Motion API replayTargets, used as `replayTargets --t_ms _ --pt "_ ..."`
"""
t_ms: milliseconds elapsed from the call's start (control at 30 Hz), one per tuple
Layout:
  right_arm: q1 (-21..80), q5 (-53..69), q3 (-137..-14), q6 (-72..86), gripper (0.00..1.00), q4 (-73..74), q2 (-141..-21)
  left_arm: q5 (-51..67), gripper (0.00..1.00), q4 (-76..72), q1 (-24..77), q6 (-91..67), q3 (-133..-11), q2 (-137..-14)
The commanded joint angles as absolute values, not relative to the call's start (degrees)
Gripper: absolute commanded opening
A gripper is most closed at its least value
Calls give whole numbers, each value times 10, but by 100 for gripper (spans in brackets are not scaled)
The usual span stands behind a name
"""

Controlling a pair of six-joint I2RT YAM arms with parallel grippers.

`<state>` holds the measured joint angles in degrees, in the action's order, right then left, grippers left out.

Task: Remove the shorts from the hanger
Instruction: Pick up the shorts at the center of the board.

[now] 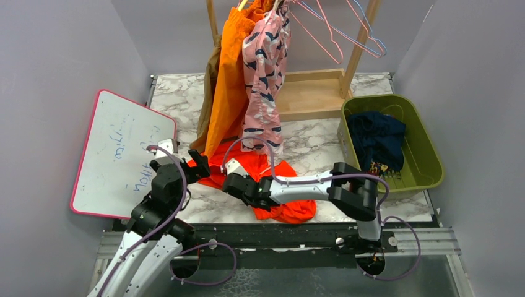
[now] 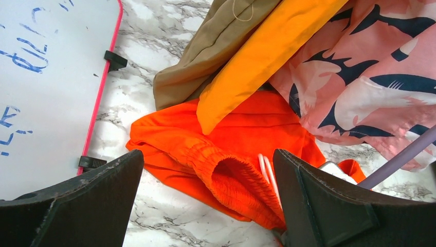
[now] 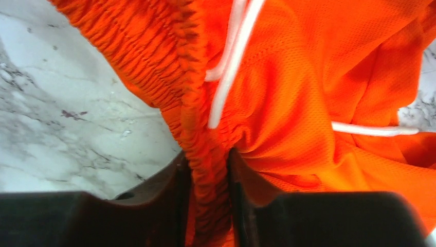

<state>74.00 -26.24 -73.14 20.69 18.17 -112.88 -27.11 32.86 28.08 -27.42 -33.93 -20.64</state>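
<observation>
1. While the pink shorts (image 1: 266, 62) and bright orange shorts (image 1: 230, 80) are hanging from the rack (image 1: 356, 55) at the back, the red-orange shorts (image 1: 294, 210) are lying crumpled on the table (image 1: 309, 142), between my two arms.
2. Their waistband (image 3: 203, 128) is running straight away from my right gripper (image 3: 208, 159), whose jaws are pinching the gathered elastic.
3. My left gripper (image 2: 208, 154) is hanging fully spread, gripping nothing, with that waistband just ahead.

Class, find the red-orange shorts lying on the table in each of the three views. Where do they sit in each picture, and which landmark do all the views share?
Top external: red-orange shorts low centre, partly under the right arm.
Left wrist: the shorts lower middle, seen between the open jaws of the left gripper.
Right wrist: the shorts fill most of the frame, waistband pinched in the jaws of the right gripper.
Shared landmark: the marble tabletop.
</observation>
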Motion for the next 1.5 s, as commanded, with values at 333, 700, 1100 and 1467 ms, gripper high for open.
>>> replayTargets --t_ms 333,700,1100,1467 --pt "732 -188 -687 146 1 162 -895 -277 99 330 275 -278 -345 -216" --pt "718 -249 -727 46 1 127 -700 -300 99 332 268 -285 -343 -158" --pt "706 -340 -483 337 3 286 -593 -281 99 331 267 -279 -344 -195" --pt "660 -189 -508 397 46 237 -707 -257 99 326 265 -274 -349 -245"
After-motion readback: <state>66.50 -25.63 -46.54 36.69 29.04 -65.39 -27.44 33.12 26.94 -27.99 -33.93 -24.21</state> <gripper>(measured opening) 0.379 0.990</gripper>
